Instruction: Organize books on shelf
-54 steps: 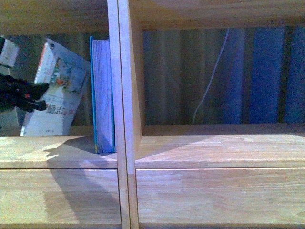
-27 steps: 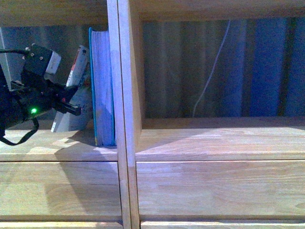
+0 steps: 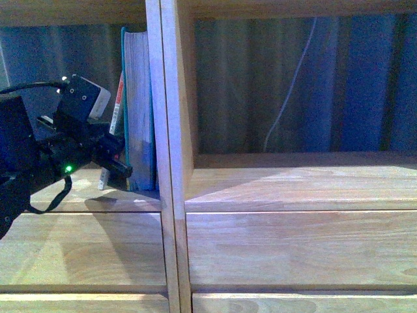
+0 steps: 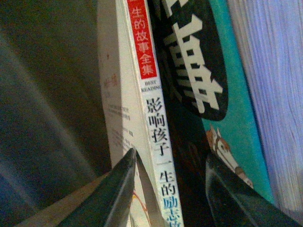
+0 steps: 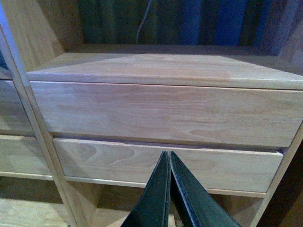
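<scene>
Books sit together at the left of the front view, in the left bay of the light wooden shelving unit (image 3: 273, 189) with its central divider. The thicker teal-covered book with cream pages (image 3: 139, 111) stands upright, flush against the divider. Just left of it, the thin white paperback with red Chinese characters on its spine (image 3: 116, 111) stands nearly upright, leaning in against the teal cover. The black left gripper (image 3: 116, 163) is at the paperback's lower part; in the left wrist view its two dark fingers (image 4: 113, 189) straddle the white spine (image 4: 156, 127), so it looks to be grasping that book, though how firmly it presses cannot be told. The right gripper (image 5: 168, 189), seen in the lower middle of the right wrist view, is clenched on nothing, its jaws pressed together in front of the plain wooden drawer fronts (image 5: 161, 161).

By my judgement the task is almost done: both books are on the shelf, side by side. What remains is bringing the paperback fully upright, letting go and drawing the arm clear without tipping it.
</scene>
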### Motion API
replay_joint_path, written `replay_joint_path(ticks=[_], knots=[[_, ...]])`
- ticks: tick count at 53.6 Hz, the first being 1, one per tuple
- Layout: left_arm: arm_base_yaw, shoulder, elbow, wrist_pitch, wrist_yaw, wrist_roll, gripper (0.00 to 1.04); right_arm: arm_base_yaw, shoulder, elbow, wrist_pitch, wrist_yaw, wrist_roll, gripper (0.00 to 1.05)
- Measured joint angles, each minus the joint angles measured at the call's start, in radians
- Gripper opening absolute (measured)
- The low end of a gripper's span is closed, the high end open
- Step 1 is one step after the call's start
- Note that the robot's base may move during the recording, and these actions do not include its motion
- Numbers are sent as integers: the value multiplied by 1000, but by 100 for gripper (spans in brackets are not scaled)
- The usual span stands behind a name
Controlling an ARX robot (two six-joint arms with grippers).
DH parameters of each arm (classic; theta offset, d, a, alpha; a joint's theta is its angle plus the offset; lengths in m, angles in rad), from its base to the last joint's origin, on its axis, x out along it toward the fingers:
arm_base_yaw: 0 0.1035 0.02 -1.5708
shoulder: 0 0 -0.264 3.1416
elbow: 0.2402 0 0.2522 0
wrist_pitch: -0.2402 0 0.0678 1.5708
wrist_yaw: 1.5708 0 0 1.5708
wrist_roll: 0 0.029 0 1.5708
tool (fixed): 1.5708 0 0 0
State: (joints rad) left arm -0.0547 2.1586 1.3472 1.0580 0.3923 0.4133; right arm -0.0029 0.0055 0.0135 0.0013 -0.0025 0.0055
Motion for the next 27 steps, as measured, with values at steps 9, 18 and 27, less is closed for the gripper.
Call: replay_joint_path(ticks=[9, 18, 27], knots=[[13, -43, -40, 4, 5, 5, 78, 0, 0, 0, 0, 0, 0, 3], [23, -100, -88, 3, 12, 8, 98, 0, 0, 0, 0, 0, 0, 3], [23, -177, -159, 2, 4, -22, 97, 0, 0, 0, 0, 0, 0, 3]])
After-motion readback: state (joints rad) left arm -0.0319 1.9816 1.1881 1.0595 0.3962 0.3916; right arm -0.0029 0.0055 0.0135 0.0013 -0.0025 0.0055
